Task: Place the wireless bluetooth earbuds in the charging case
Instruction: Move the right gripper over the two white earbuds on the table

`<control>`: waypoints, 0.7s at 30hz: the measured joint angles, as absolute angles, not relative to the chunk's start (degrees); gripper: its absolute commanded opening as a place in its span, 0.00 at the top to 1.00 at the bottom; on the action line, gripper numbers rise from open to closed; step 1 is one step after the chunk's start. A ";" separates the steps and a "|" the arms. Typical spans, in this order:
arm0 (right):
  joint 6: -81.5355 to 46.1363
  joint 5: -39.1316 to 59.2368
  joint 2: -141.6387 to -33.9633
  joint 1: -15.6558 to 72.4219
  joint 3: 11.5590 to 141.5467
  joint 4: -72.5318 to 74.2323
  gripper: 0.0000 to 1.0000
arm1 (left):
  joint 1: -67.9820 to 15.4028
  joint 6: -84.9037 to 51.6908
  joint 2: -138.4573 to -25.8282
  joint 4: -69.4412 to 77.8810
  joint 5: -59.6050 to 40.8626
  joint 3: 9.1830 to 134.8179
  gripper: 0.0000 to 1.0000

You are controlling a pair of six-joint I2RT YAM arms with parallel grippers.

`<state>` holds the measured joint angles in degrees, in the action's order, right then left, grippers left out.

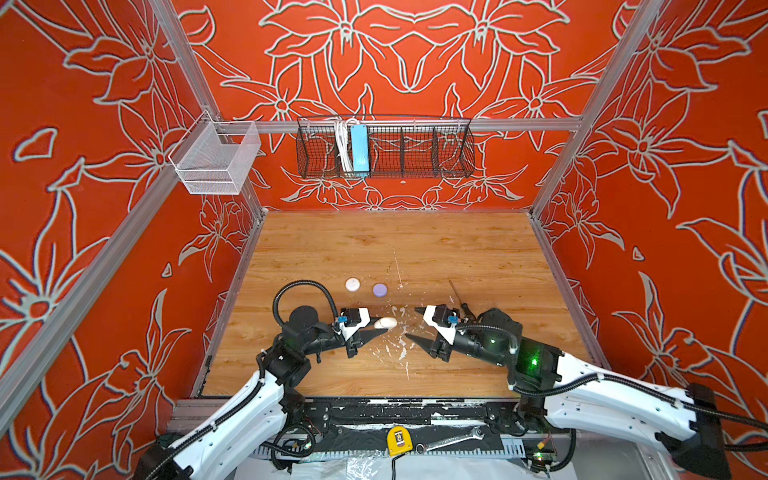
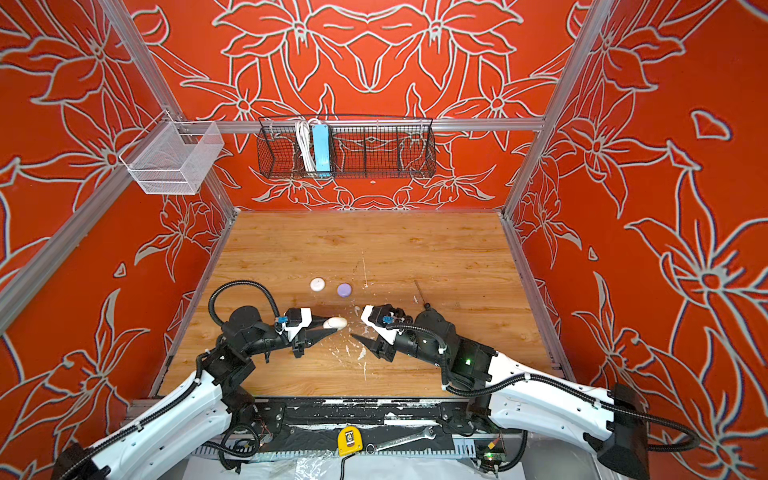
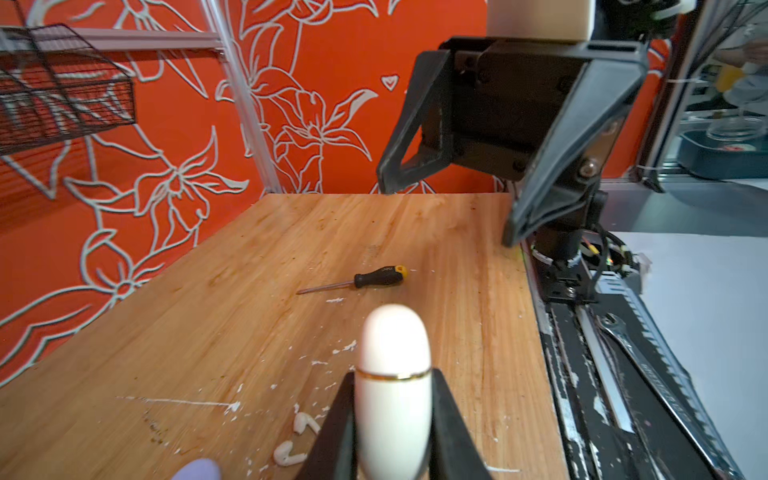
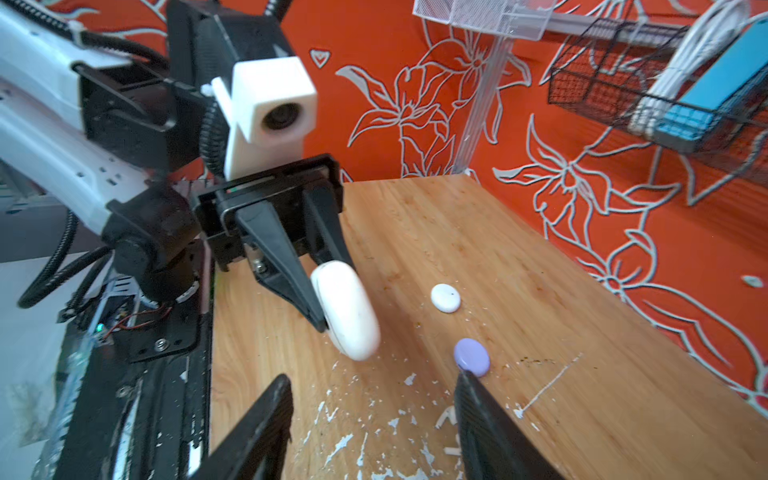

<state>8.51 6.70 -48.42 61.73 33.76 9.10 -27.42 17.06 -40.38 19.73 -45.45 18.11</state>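
L gripper (image 3: pixel 392 374) is clamped on a cream charging case (image 4: pixel 345 309), held on edge, well in from the table's (image 1: pixel 415 249) front edge. R gripper (image 1: pixel 411 323) faces it, jaws apart, empty, w/ a small gap btwn them. Two cream earbuds (image 3: pixel 286 456) lie loose just beside the L fingers. Beyond: white case (image 1: pixel 352 284), lavender case (image 1: pixel 380 289), and a screwdriver (image 1: pixel 456 294) toward the right. Open wood from there to the back wall.

Wooden bench (image 1: pixel 374 249), flecked with white paint (image 1: pixel 402 353) near the front. Screwdriver (image 3: pixel 365 279) with a black-and-yellow handle lies flat, right of centre. On the back wall, a black wire basket (image 1: pixel 415 153) holds a blue power strip (image 1: pixel 359 147) and a white cable (image 1: pixel 341 145) toward its left end. White mesh basket (image 1: pixel 216 160) hangs on the left rail. Wrench (image 1: pixel 453 439) lies on the front frame.
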 measured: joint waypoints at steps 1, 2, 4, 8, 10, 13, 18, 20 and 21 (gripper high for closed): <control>8.54 6.98 -49.56 61.73 34.22 9.21 0.32 | -27.42 17.37 -40.80 19.68 -46.33 18.24 1.00; 8.58 7.07 -51.00 61.73 34.98 9.26 0.32 | -27.42 17.85 -40.82 19.46 -47.24 18.24 1.00; 8.54 7.01 -53.49 61.73 36.29 9.37 0.33 | -27.42 18.68 -40.29 18.68 -48.64 18.41 1.00; 8.54 7.11 -57.21 61.73 38.41 9.47 0.37 | -27.42 20.16 -38.63 17.10 -50.09 19.35 1.00; 8.56 7.70 -57.95 61.80 39.00 9.65 0.41 | -27.31 20.64 -38.02 16.38 -50.24 19.68 1.00; 8.45 9.06 -58.72 62.02 39.51 9.91 0.45 | -27.29 21.21 -36.93 15.29 -50.28 19.81 1.00; 7.68 11.22 -60.60 62.26 40.53 9.91 0.60 | -26.83 22.92 -35.44 13.67 -50.15 19.81 1.00; 7.27 11.86 -61.21 62.33 41.06 9.43 0.67 | -26.57 23.83 -35.29 13.30 -49.93 19.79 1.00; 7.16 12.10 -61.47 62.37 41.39 9.08 0.71 | -26.52 24.36 -35.27 13.08 -49.76 19.79 1.00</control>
